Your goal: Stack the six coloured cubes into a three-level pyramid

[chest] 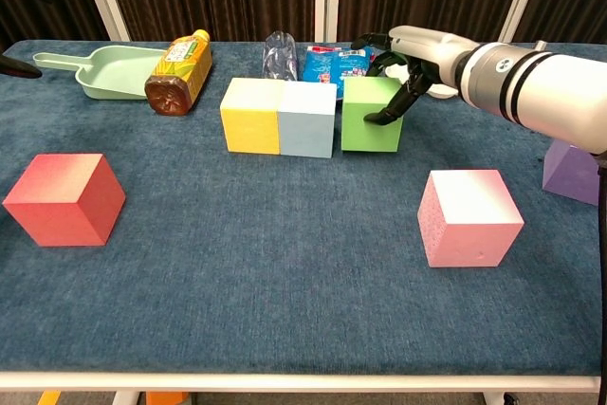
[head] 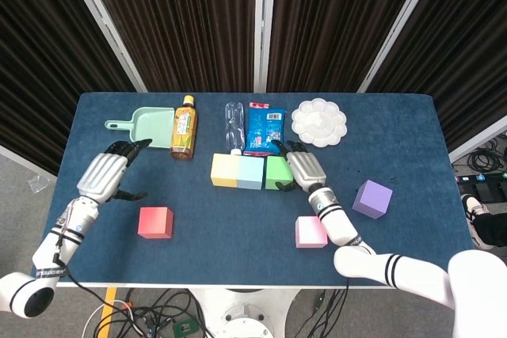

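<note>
Where dark pleated curtains with pale frame bars hang behind it, the blue-carpeted worktop [head: 412, 156] carries everything, with grey floor and loose cables beneath its near edge. At the 9 o'clock side, the left robot hand [head: 107, 176] hovers with its fingers spread open, holding nothing, the red cube [head: 155, 222] just below it at 7 o'clock. Toward 11 o'clock lie a mint dustpan [head: 146, 126] and an amber tea bottle [head: 184, 127] on its side. At the centre, the yellow cube [head: 224, 170] and the light blue cube [head: 250, 172] stand touching in a row, and the green cube [chest: 371, 126] sits just beside the blue one, a thin gap showing in the chest view. Behind them, at 12 o'clock, lie a clear bottle [head: 233, 126] and a blue snack bag [head: 265, 128]. The right robot hand [chest: 410, 59] grips the green cube, fingers draped over its top and right face. A white palette [head: 318, 123] lies at 1 o'clock. The pink cube [head: 310, 232] sits at 5 o'clock, the purple cube [head: 372, 199] at 4 o'clock.
</note>
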`<action>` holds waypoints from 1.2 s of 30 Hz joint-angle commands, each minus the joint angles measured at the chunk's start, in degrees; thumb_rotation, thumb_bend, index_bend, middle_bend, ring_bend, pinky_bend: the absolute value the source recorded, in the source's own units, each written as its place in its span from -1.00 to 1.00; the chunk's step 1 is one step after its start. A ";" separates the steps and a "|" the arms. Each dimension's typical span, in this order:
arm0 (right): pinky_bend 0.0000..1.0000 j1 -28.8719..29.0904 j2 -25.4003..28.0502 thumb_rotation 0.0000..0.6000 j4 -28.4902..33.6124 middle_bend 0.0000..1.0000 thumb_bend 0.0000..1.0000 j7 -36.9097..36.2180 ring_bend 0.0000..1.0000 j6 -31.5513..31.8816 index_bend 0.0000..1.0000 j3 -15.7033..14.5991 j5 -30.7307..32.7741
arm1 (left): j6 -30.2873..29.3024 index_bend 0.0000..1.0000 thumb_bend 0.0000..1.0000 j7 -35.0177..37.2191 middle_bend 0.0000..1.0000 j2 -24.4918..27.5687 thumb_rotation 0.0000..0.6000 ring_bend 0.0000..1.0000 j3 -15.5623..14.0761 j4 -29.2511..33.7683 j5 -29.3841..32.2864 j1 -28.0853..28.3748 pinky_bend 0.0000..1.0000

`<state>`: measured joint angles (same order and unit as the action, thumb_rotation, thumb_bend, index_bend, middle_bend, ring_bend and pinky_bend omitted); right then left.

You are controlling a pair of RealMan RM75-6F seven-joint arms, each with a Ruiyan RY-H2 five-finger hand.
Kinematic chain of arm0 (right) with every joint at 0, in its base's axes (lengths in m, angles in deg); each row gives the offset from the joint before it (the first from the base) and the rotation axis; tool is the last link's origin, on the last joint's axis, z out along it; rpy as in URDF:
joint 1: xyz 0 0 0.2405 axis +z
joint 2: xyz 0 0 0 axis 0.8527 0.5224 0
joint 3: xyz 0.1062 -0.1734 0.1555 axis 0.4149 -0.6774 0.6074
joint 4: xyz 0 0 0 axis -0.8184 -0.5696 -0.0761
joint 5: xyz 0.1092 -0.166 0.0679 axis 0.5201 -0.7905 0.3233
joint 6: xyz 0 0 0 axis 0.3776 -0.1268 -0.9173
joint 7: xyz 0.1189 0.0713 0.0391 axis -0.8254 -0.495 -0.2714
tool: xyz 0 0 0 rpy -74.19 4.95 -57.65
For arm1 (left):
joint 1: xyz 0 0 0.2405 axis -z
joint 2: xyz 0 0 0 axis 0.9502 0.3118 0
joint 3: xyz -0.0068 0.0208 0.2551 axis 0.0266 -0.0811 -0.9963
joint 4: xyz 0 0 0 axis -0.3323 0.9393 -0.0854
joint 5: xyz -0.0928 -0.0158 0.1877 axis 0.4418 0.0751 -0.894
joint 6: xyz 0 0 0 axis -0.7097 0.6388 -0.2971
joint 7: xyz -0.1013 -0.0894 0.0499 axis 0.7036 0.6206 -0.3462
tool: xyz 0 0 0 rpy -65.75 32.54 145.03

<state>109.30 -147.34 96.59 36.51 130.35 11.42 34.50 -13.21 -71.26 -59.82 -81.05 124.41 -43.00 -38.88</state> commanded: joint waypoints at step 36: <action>-1.00 1.36 -4.22 1.00 -4.41 -0.38 -0.54 1.35 -0.93 0.94 -1.00 -0.75 -1.63 | 1.47 -0.83 -0.83 2.57 -0.73 -0.40 1.00 -0.62 0.37 -1.77 -1.37 -0.65 -0.73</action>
<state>110.69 -151.57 92.19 37.90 131.29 10.67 32.88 -11.73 -68.70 -60.22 -80.69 122.65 -44.37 -39.53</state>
